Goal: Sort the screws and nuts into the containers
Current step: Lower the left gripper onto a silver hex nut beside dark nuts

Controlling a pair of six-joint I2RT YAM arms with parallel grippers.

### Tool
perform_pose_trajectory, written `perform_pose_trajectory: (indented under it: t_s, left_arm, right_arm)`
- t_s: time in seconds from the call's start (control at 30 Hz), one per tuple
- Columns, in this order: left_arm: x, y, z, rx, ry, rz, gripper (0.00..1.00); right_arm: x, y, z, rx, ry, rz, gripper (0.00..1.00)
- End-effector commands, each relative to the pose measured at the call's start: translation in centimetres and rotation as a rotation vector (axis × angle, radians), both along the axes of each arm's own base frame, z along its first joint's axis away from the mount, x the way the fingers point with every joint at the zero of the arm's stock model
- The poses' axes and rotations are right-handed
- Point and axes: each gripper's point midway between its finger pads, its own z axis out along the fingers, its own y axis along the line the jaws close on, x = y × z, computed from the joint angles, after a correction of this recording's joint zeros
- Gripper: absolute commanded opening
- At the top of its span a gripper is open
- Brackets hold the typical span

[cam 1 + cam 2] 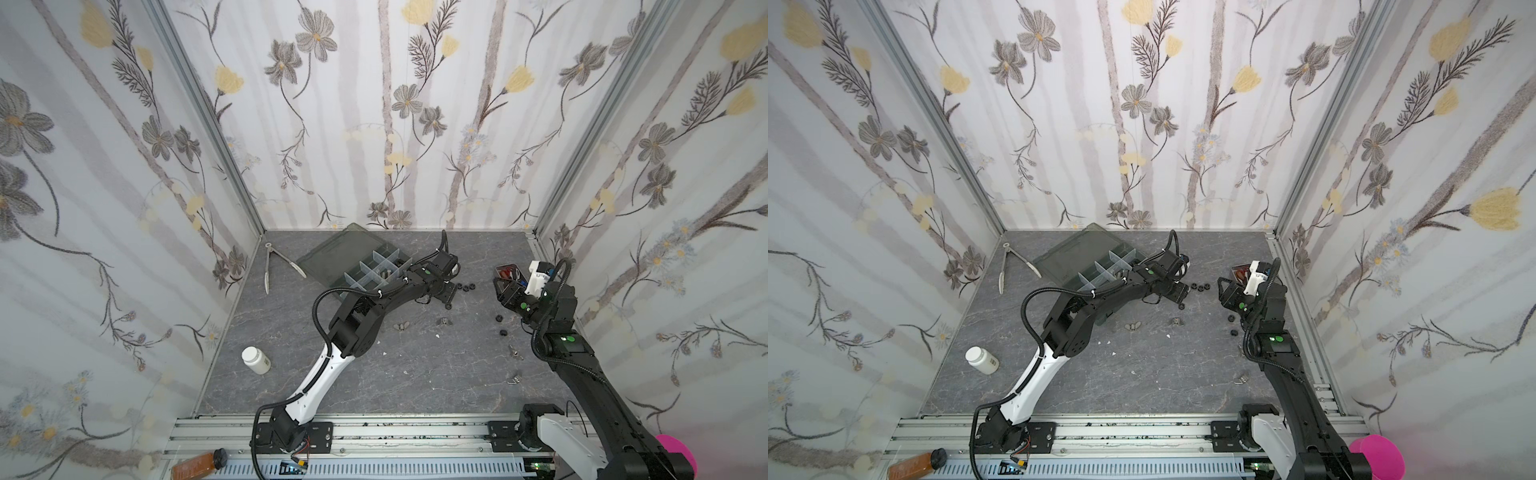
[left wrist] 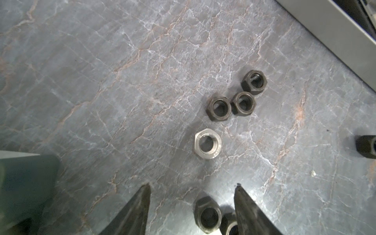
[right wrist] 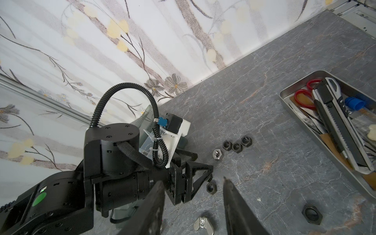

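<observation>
In both top views the organizer box lies lid-open by the desk's back edge. The left claw is low just right of it, and the right claw hangs near the right edge.

Left wrist view: the left claw is parted and gripping nothing. A black nut lies loose between its fingers, and a silver nut is nearby.

Right wrist view: the right claw is parted and empty. The tool tray is well apart from it.

As I view the table from above: organizer box at rear-centre; tongs at its 9 o'clock; three nuts at its 3 o'clock; tool tray farther along 3 o'clock; bottle at 7 o'clock, well apart.
</observation>
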Motion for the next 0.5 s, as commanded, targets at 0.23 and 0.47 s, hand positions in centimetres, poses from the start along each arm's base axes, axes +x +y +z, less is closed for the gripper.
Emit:
perform_pose_trajectory:
  t_s: [0.23, 0.47]
  left_arm:
    - [0.4, -1.0, -1.0, 0.029, -0.030, 0.004, 0.61]
    - [0.5, -1.4, -1.8, 0.042, -0.032, 0.009, 0.58]
  right_arm:
    - [0.4, -0.3, 0.8, -0.005, -0.050, -0.006, 0.49]
    - [0.4, -0.4, 0.5, -0.003, -0.049, -0.009, 0.49]
